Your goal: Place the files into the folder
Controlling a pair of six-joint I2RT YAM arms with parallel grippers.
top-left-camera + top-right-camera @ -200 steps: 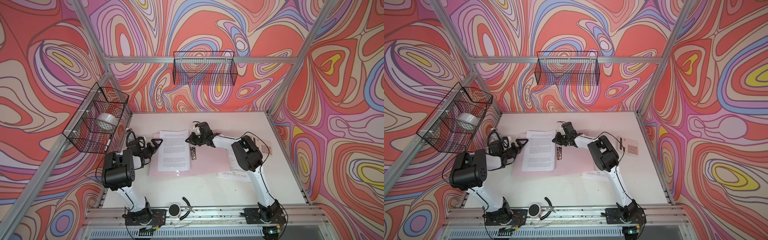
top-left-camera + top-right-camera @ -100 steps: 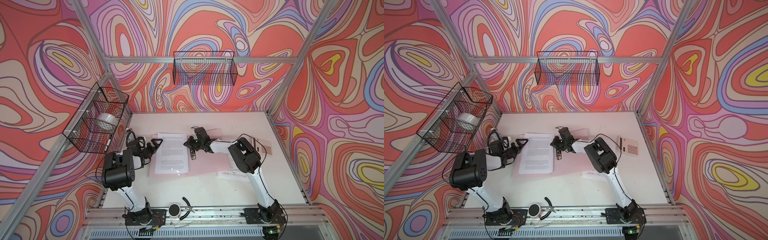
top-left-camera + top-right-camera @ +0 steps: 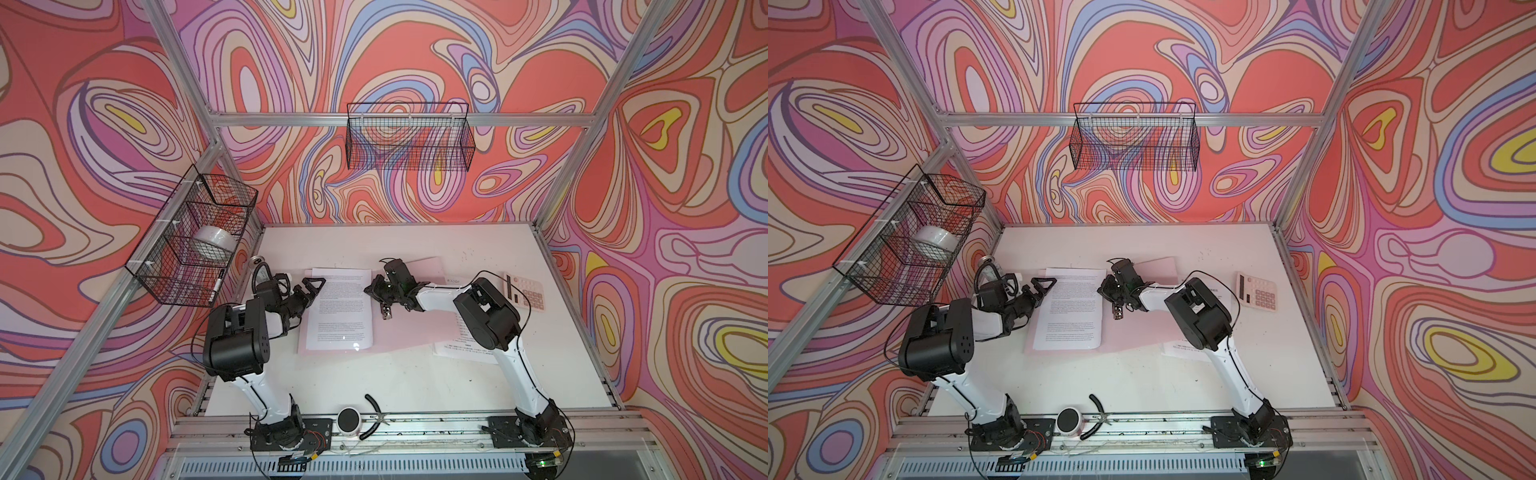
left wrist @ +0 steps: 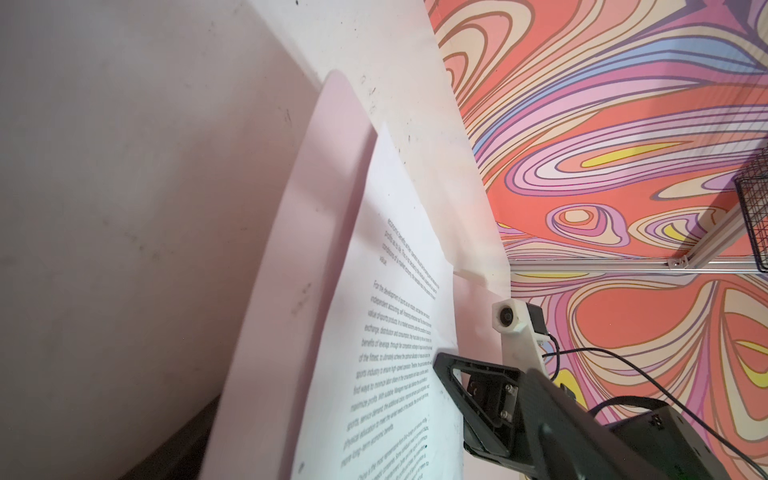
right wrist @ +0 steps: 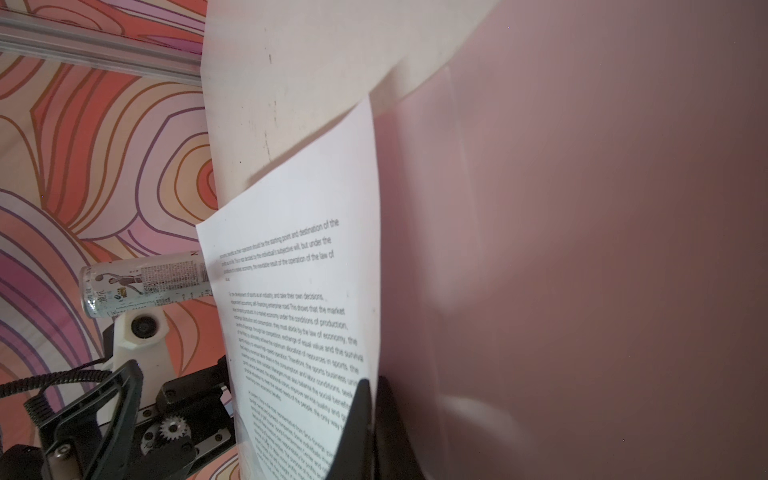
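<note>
Right end effector (image 3: 370, 290) has slid left and toward the near edge over the last second. Sheet (image 3: 338, 307) has shifted slightly toward the left edge with it. Left arm unchanged.

Top views, both:
- Folder (image 3: 399, 332) lies open, mid-surface (image 3: 374, 382).
- Sheet (image 3: 1071, 307) lies on the folder's (image 3: 1133, 332) left half.
- Left end effector (image 3: 313, 291) sits just beside the sheet's left edge, fingers wide apart, holding nothing.
- Right end effector (image 3: 1102, 291) is at the sheet's right edge, over the folder, fingers together.
- Second sheet (image 3: 461, 347) lies toward the right edge, partly under the right arm and the folder's right side.
- Calculator (image 3: 525, 291) is near the right edge.
- Can (image 3: 257, 262) stands by the far left corner.

Left wrist:
- Sheet (image 4: 395, 291) rests on the folder (image 4: 324, 166), with a pink margin showing along one long side.
- Right end effector (image 4: 440, 361) is seen across it, tips closed at the sheet's edge.
- The left end effector's own fingers show at the bottom of the frame, wide apart.

Right wrist:
- Own fingers (image 5: 361, 415) are pressed together where sheet (image 5: 299, 270) meets folder (image 5: 582, 249).
- Cannot tell whether any paper is pinched between them.
- Left end effector (image 5: 178, 374) is visible beyond the sheet's other edge, spread open.
- Can (image 5: 145, 282) stands behind it.
</note>
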